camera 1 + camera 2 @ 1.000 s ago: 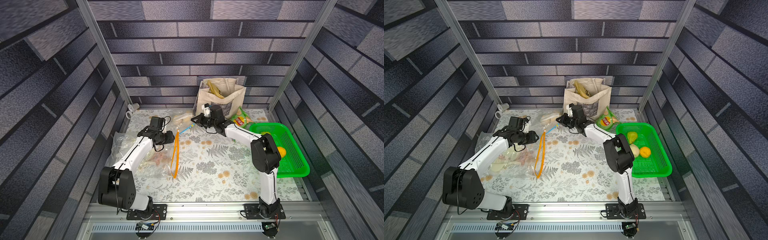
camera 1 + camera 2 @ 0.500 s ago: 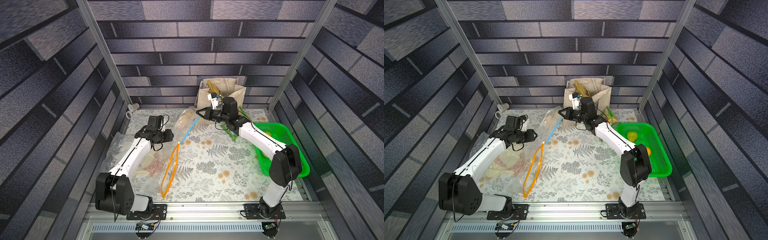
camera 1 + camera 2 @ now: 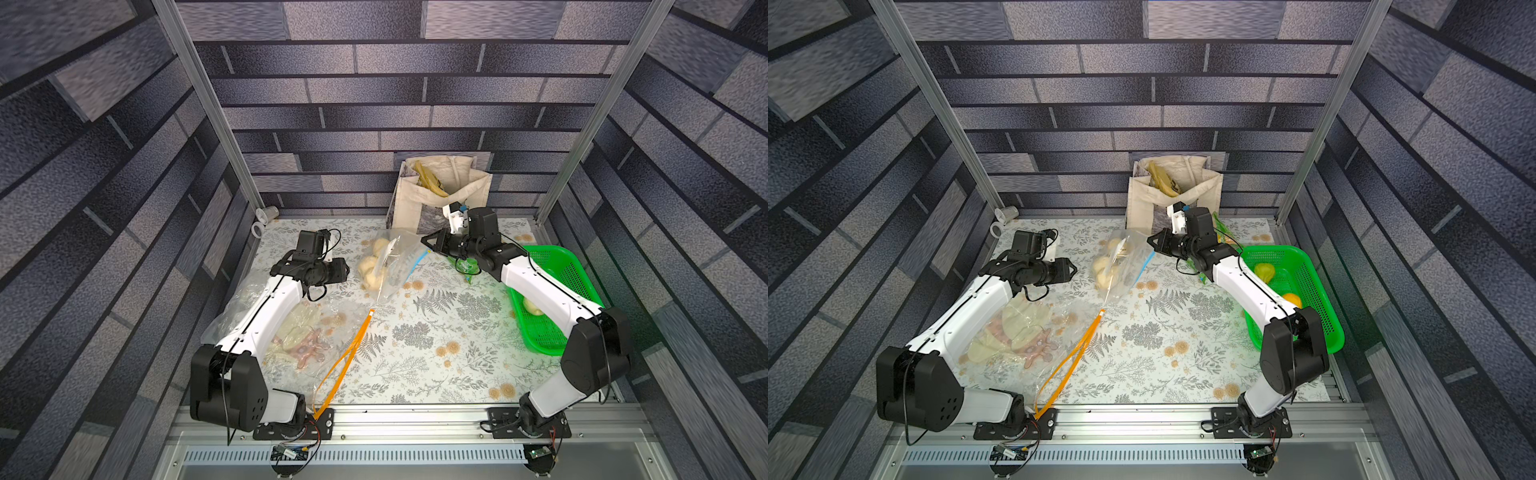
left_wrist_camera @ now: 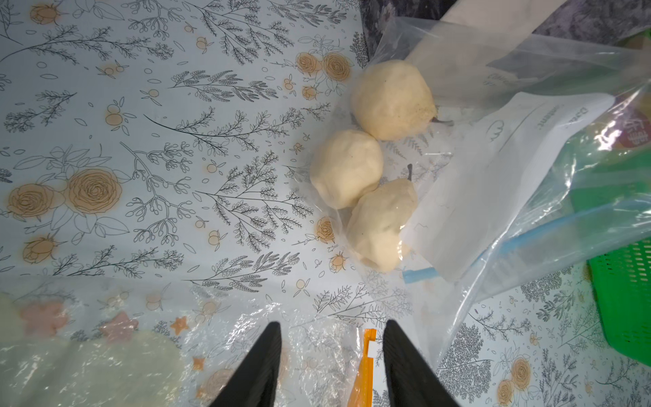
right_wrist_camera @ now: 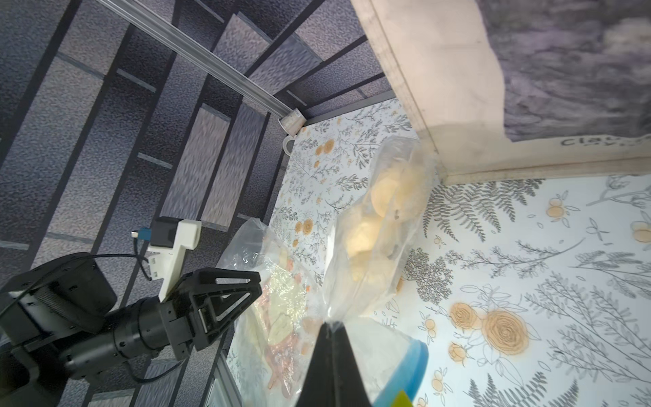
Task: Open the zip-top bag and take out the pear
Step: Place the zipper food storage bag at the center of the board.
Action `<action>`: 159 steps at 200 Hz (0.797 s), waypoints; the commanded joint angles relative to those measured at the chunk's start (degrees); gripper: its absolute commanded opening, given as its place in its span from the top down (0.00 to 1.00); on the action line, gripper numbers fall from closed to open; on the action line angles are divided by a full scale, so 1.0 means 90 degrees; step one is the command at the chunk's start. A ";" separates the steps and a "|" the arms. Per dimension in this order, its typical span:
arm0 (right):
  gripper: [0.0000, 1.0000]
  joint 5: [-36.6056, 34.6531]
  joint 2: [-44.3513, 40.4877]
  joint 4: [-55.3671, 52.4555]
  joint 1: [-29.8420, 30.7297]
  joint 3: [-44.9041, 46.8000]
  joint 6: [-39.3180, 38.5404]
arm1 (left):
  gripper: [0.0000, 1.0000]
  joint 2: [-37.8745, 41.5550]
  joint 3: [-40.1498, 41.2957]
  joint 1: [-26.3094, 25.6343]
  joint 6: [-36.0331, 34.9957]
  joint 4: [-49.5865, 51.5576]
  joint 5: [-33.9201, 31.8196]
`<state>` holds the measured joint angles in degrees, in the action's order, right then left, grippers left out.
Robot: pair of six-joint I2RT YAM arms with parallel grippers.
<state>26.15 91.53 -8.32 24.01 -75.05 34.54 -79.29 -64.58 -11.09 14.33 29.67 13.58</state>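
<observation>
A clear zip-top bag [image 3: 395, 262] [image 3: 1125, 262] with a blue zip [image 4: 549, 232] lies at the back middle of the mat. Three pale pears [image 4: 347, 172] [image 3: 370, 266] [image 5: 363, 232] sit inside it, bunched at its far end. My right gripper [image 5: 327, 326] [image 3: 424, 240] [image 3: 1149, 242] is shut on the bag's plastic next to the blue zip and holds that edge off the mat. My left gripper [image 4: 333, 324] [image 3: 347, 270] [image 3: 1073, 270] is open and empty, a short way left of the pears, above a second bag's crinkled plastic.
A second clear bag [image 3: 307, 336] with an orange zip [image 3: 349, 357] and soft toys lies under my left arm. A green basket [image 3: 569, 274] with fruit stands at the right. A canvas tote [image 3: 440, 195] is against the back wall, and a small cup [image 3: 266, 214] in the back left corner.
My right arm has folded in and carried its gripper up and to the right, pulling the pear bag's edge up. The orange-zip bag has slid toward the front. My left gripper stays open.
</observation>
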 commanded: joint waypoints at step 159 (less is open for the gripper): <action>0.46 -0.0508 -0.1406 -0.2402 -0.0704 0.1959 -0.1965 | 0.39 -0.1400 -0.1459 -0.1492 -0.0269 0.0317 0.0458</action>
<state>22.48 80.14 -26.46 18.28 -58.76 21.26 -91.15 -77.43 -24.18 8.21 30.15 16.43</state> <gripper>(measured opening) 0.515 0.594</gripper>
